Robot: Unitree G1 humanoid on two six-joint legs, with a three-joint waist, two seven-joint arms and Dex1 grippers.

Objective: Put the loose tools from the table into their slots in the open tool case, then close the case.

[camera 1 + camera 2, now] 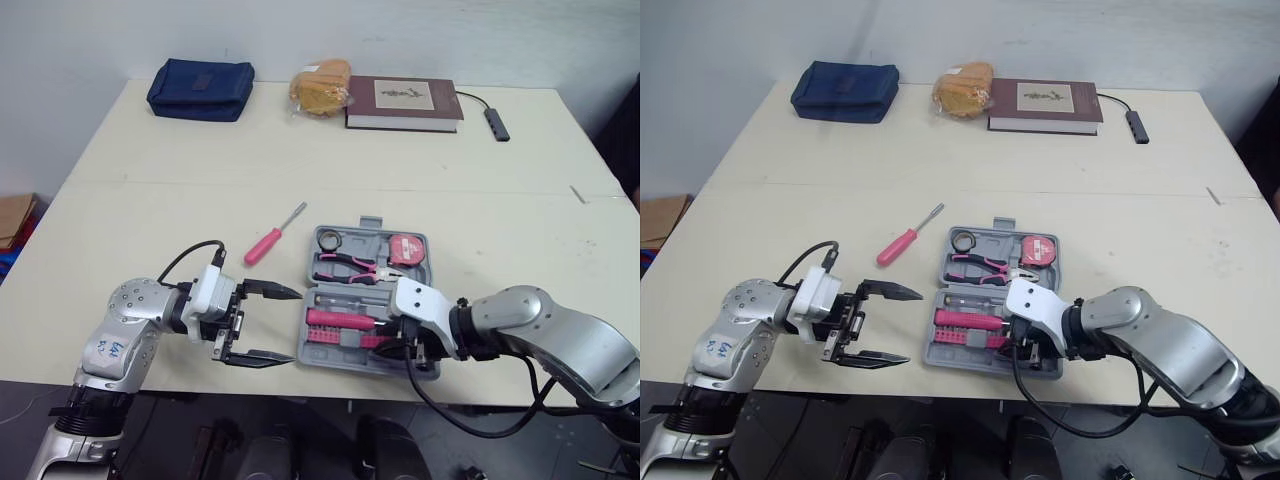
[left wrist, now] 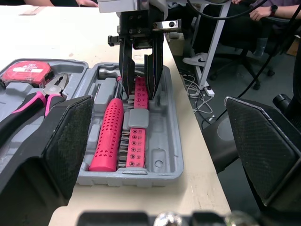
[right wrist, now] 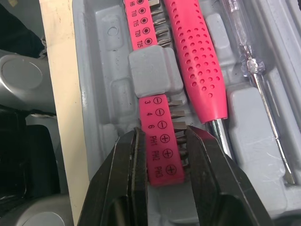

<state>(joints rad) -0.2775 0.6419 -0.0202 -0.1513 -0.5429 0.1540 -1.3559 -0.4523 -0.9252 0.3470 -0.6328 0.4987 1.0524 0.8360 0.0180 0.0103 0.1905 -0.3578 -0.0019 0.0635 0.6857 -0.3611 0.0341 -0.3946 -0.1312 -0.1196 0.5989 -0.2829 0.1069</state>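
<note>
The grey tool case (image 1: 330, 355) lies open near the table's front edge. It holds a tape measure (image 1: 407, 248), pliers (image 1: 345, 265), a pink-handled hammer (image 1: 340, 320) and pink bit strips. A loose pink-handled screwdriver (image 1: 272, 238) lies on the table just left of the case. My left gripper (image 1: 296, 327) hovers open at the case's left side, holding nothing. My right gripper (image 3: 163, 134) reaches into the case's near right corner. Its fingers (image 2: 126, 70) are closed on either side of a pink bit strip (image 3: 160, 160).
At the far edge of the table sit a blue pouch (image 1: 200, 88), a yellow bag (image 1: 320, 87), a brown book (image 1: 403, 103) and a cable adapter (image 1: 497, 122). The case sits close to the table's front edge. People sit on chairs beyond the table (image 2: 263, 9).
</note>
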